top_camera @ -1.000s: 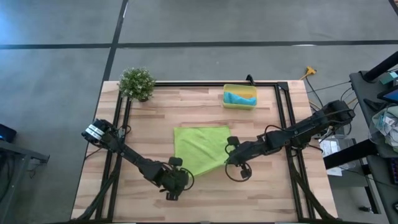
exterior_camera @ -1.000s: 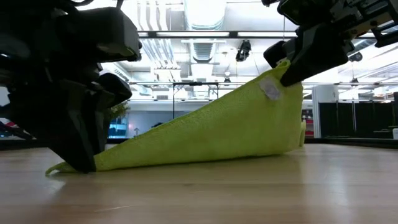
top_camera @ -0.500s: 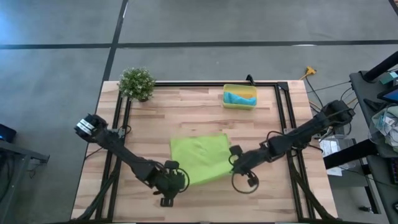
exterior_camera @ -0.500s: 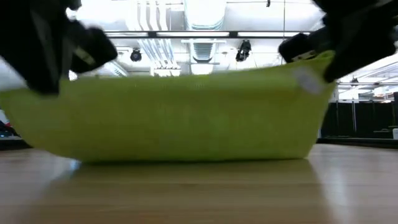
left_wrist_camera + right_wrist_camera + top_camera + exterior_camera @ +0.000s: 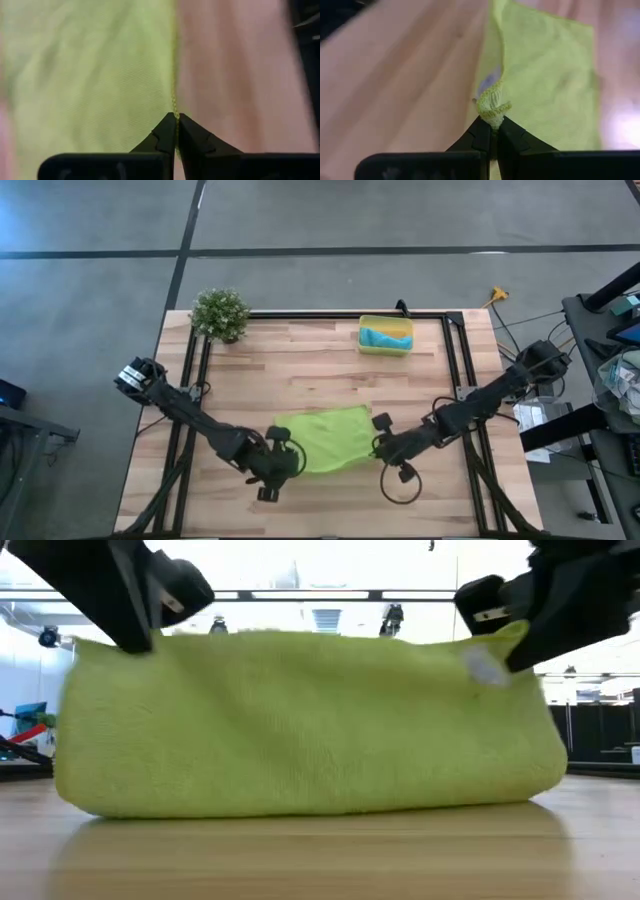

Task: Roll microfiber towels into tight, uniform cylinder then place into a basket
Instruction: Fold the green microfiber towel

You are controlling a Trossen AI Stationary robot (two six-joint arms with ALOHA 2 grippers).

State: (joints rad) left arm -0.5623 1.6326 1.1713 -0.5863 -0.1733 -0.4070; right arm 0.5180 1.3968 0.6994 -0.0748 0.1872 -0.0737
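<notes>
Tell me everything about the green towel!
The lime-green towel is a soft, fuzzy cloth with a small white tag near one corner. The left gripper and the right gripper each pinch a corner, lifting that edge. Its lower part rests, folded, on the wooden table.

Towel [image 5: 322, 440] between hands; basket [image 5: 386, 347] behind

Floor [image 5: 90, 270]: grey concrete, crossed by dark seam lines. Table [image 5: 320, 370]: pale wood planks, black frame rails. Potted plant [image 5: 220, 313] on its far left corner. Cluttered bench [image 5: 615, 370] at right. Ceiling [image 5: 320, 585] brightly lit, with ducts.
</notes>
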